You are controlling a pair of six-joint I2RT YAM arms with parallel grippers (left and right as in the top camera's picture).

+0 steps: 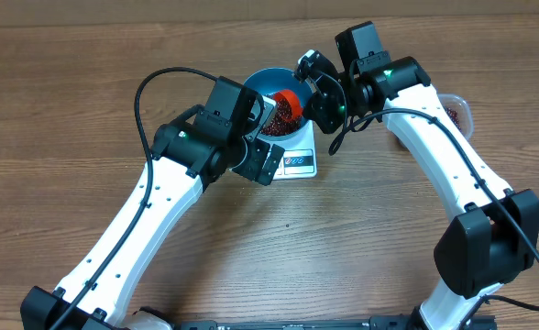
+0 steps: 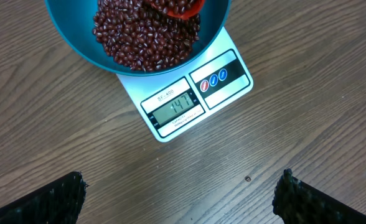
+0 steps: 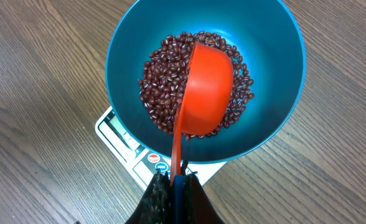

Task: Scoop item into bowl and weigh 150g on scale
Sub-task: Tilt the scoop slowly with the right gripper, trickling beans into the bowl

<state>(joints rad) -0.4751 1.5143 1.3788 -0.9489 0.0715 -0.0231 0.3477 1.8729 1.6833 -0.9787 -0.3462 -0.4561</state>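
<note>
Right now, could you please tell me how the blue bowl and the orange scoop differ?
The bowl is blue; the scoop is orange-red. The bowl is much wider, and the scoop fits inside its rim. The bowl sits upright on the scale, ungripped, while the scoop is tilted above the beans, its handle pinched in the shut right gripper. Both are round and cupped.

A brown wood-grain table (image 1: 68, 92) carried everything. The flat white scale (image 1: 299, 160) lay directly on it, its display facing the near edge. Well to the right of the scale, a clear plastic tub (image 1: 459, 103) sat on the wood, only partly in view. Near the scale's front, a tiny dark speck (image 2: 248, 179) lay on the bare surface.
</note>
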